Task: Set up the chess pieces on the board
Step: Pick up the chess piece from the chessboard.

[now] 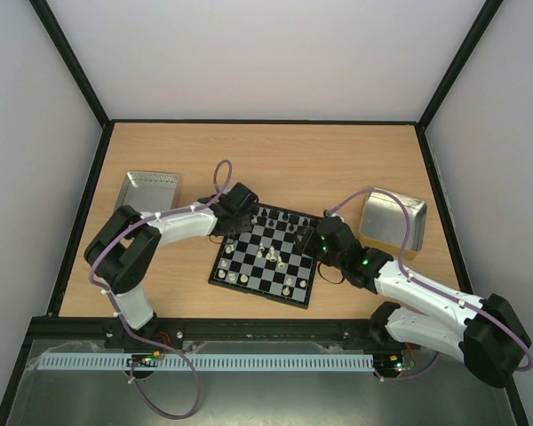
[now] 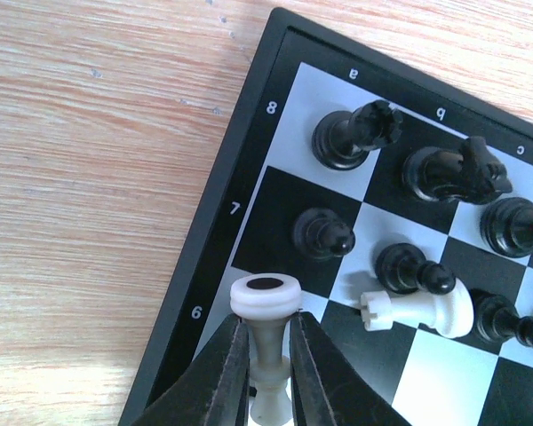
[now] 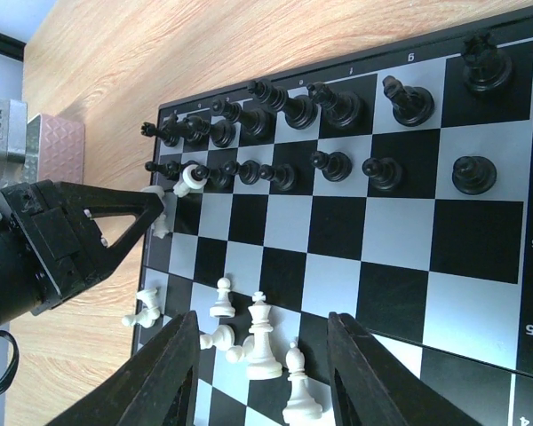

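Note:
The board [image 1: 258, 295] lies mid-table, its black pieces [image 3: 320, 106] lined up in two rows along the far side. My left gripper [image 2: 268, 324] is shut on the stem of a cream-white piece [image 2: 266, 297] held base-up over the board's left edge near row 6. A white rook [image 2: 417, 308] lies on its side among the black pawns [image 2: 324, 235]. My right gripper [image 3: 265, 317] hangs open above a cluster of white pieces, with a white king [image 3: 260, 342] lying on its side between its fingers and nothing gripped.
Two shiny metal trays sit beside the board, one at the back left [image 1: 147, 189] and one at the right [image 1: 393, 218]. More white pieces stand along the board's near row [image 1: 289, 284]. Both arms [image 1: 186, 222] reach over the board from opposite sides.

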`<state>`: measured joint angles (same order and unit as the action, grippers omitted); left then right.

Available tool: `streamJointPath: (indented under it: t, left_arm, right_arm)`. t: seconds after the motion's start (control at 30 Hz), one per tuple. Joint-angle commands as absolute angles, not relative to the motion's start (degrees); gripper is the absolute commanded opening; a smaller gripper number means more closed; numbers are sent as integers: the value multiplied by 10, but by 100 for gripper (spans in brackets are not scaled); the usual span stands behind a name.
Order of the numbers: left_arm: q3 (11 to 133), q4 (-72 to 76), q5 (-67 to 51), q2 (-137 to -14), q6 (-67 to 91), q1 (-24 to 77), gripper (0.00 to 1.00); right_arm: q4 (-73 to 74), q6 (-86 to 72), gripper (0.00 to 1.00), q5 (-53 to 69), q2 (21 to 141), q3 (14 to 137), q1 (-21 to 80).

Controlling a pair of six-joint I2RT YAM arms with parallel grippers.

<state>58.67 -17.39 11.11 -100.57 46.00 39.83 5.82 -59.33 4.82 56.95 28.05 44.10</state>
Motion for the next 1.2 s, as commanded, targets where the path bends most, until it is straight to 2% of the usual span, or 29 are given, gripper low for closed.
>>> streamJointPath:
  t: [0.0, 0.13, 0.2, 0.27, 0.47, 0.57, 0.73, 0.87, 0.97, 1.17]
  left_arm:
    - [560, -203, 91, -1002, 450, 396, 16]
    - [560, -204, 71, -1008, 435, 396, 16]
    - [570, -213, 57, -1017, 417, 396, 22]
    - [577, -226, 55, -1030, 413, 396, 22]
    - [584, -255, 69, -1039, 415, 396, 9]
    - [579, -254, 68, -1021, 421, 396, 7]
    - [557, -238, 31, -947, 445, 396, 7]
    - [525, -210, -38, -873, 494, 393, 8]
    - [500, -188, -98, -817, 546, 391, 9]
    - [448, -122, -213, -716, 702, 373, 10]
  right_arm:
    - [57, -586, 40, 46, 567, 278, 439]
    - [55, -577, 43, 58, 575, 283, 439]
    - [56, -572, 44, 66, 580, 288, 440]
    - [54, -571, 44, 68, 583, 290, 441]
    - [52, -571, 44, 60, 584, 300, 447]
    - [53, -566, 44, 54, 589, 307, 456]
    - [51, -540, 45, 34, 608, 330, 484]
    - [34, -497, 51, 3, 629, 354, 521]
    - [9, -469, 54, -19, 642, 363, 547]
    - [-53, -445, 55, -29, 626, 360, 575]
